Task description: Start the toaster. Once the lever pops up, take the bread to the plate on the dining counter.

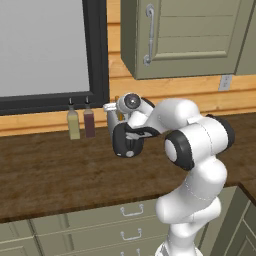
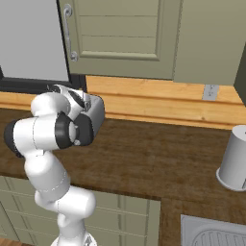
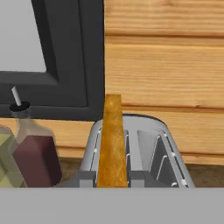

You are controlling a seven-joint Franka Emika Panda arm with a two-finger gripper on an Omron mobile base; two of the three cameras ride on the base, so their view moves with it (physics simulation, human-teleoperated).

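Observation:
The silver toaster (image 3: 153, 153) stands on the wood counter against the wall, its black front panel (image 1: 125, 142) facing me and its side showing past my arm (image 2: 96, 113). The bread (image 3: 113, 140) stands edge-on in the left slot, tan with an orange-brown crust, and rises well above the toaster's top. My gripper (image 3: 111, 180) sits right over the toaster's front, shut on the near edge of the bread with a finger on each side. My hand (image 1: 125, 106) covers the lever. The plate and the dining counter are out of view.
Two slim bottles (image 1: 74, 125) (image 1: 89, 122) stand just left of the toaster under the dark window frame (image 1: 97, 55). A wall cabinet (image 1: 175, 35) hangs above. A grey canister (image 2: 234, 161) and a sink (image 2: 216, 235) lie to the right.

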